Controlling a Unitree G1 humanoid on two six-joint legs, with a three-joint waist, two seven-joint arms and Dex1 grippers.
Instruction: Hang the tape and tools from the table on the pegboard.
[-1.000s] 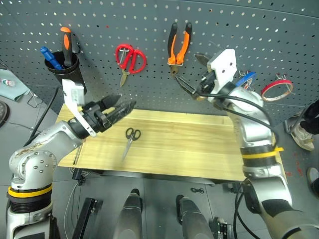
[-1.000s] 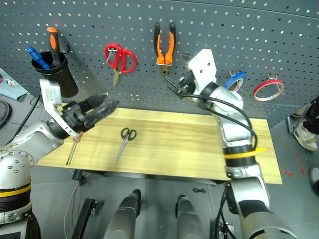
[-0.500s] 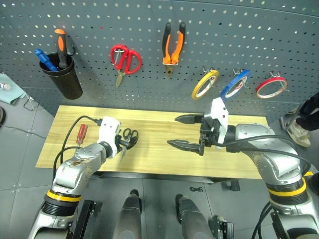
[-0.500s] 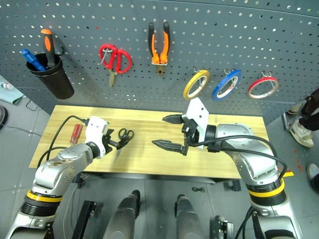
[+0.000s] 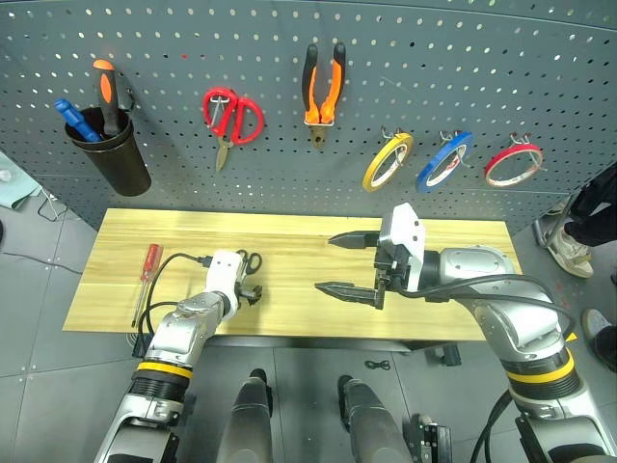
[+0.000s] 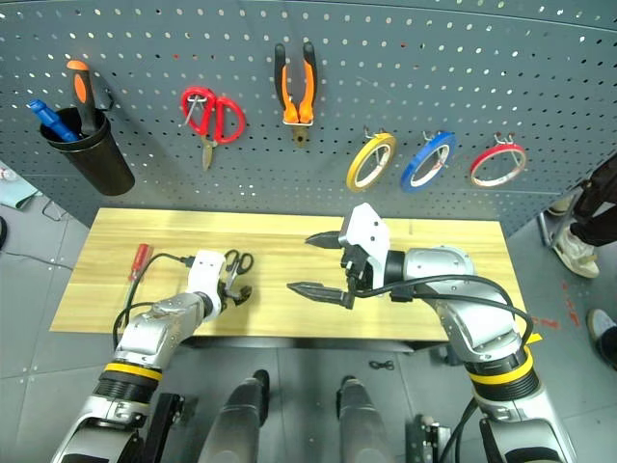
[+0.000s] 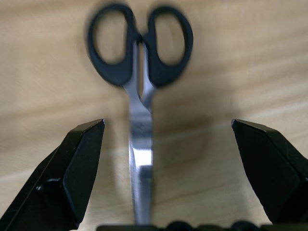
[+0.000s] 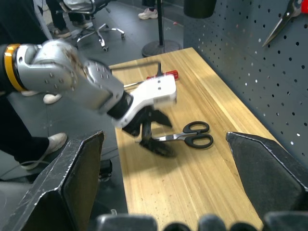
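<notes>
Your left gripper (image 7: 166,144) has come down from mid-air in front of the pegboard (image 5: 482,77) to the table (image 5: 289,309), and its wide-spread fingers now straddle the blades of the black-handled scissors (image 7: 139,96); your right gripper (image 5: 349,262) has drawn back from the hooks beside the pliers (image 5: 323,89) and hangs well above the table's middle, jaws apart; the yellow tape (image 5: 388,160), earlier hidden behind that arm, now shows hanging on the board.

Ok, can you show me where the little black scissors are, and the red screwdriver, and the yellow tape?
black scissors (image 7: 139,53), left wrist view, where the two black handle loops meet.
red screwdriver (image 5: 149,259), left eye view, on its red handle.
yellow tape (image 5: 388,161), left eye view, on the ring's yellow band, hanging on the pegboard.
</notes>
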